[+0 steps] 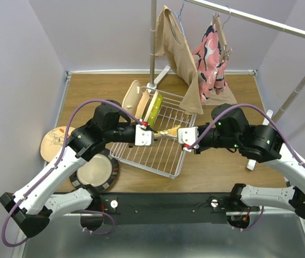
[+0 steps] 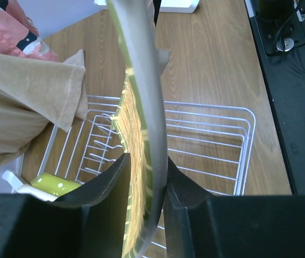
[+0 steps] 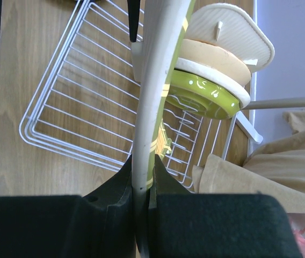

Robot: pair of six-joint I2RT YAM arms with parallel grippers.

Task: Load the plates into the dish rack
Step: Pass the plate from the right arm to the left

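At the near left of the tabletop lies a dark-rimmed silvery plate. Just beyond it, by the wall, is a tan patterned plate. Past them, above the white wire dish rack, the left end effector and right end effector face each other. Each is clamped on an opposite edge of one grey-rimmed plate, which has a yellow-green face and appears edge-on in both wrist views. At the rack's far end a lime green plate, a tan plate and a cream plate stand upright. Behind them, garments hang on a clothes rail.
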